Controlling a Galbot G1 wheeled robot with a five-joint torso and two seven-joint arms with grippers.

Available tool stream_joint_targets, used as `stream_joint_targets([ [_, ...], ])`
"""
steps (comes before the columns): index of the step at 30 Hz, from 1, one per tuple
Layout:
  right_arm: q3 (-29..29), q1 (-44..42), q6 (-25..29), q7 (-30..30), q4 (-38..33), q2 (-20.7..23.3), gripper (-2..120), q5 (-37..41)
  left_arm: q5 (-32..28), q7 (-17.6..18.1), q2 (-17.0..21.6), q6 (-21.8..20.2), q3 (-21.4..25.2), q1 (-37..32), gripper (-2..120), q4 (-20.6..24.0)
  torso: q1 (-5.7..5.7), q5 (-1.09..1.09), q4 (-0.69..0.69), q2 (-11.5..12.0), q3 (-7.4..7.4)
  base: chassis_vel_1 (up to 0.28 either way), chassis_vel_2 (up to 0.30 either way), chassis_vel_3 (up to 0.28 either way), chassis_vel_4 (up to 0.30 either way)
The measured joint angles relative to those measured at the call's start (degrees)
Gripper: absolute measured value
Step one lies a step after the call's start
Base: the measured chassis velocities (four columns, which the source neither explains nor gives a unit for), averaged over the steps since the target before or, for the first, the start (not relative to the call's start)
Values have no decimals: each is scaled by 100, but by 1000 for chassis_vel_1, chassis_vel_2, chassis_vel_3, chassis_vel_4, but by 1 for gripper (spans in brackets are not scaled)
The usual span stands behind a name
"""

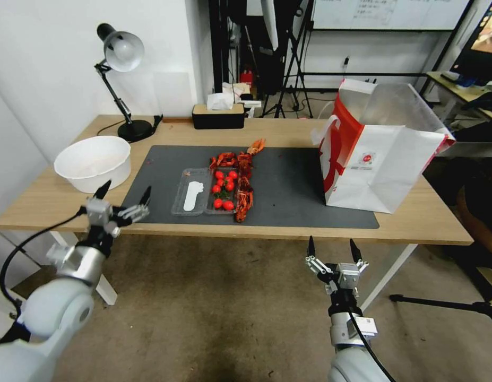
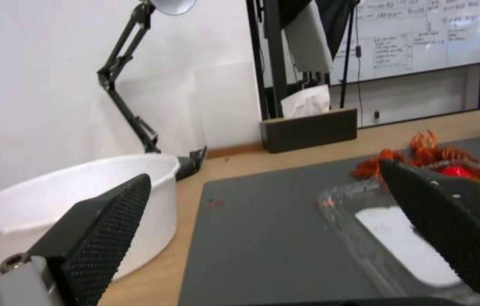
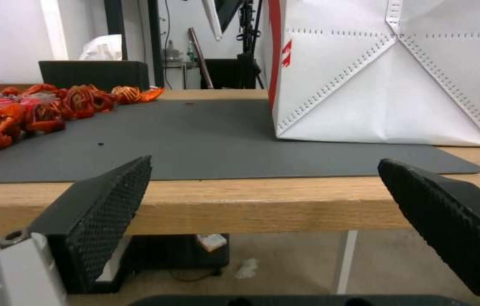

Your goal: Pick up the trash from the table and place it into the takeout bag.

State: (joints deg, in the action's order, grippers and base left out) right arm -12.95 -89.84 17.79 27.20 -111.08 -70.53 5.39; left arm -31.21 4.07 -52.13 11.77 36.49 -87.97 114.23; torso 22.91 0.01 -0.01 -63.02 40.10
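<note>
A long table point(image 1: 54, 199) with a light wood top and white legs carries a flat, matte dark grey mat point(image 1: 293, 183). Right of centre in the head view stands the takeout bag point(image 1: 381, 164), a large stiff white paper bag with red sides, a small round red logo, silvery lining and a white handle, its mouth gaping open. The trash sits at the middle of the mat: a clear, thin plastic tray point(image 1: 195, 192) with a white utensil in it, a cluster of glossy red cherry tomatoes point(image 1: 224, 187), and a ragged line of red-orange crayfish shells point(image 1: 244, 185) just beside them. A round white bowl point(image 1: 92, 162) rests at the left on bare wood. The left gripper point(image 1: 123, 195) hovers at the table's near left edge, jaws spread and empty. The right gripper point(image 1: 333, 248) hangs low before the table's front edge, its ribbed black fingers point(image 3: 110, 204) likewise parted, holding nothing.
</note>
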Motion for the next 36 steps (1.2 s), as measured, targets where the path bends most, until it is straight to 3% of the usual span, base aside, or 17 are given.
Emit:
stream_joint_targets([
  [14,6,8,14,-5,9,4,100,-6,494,145,-563,584,55,-804,100,-57,0,-1,1,0,0,0,0,0,0],
  [36,-12,-48,24,10,-64,20,100,-6,593,155,-597,807,7,-1148,100,-83,1,-1,1,0,0,0,0,0,0],
])
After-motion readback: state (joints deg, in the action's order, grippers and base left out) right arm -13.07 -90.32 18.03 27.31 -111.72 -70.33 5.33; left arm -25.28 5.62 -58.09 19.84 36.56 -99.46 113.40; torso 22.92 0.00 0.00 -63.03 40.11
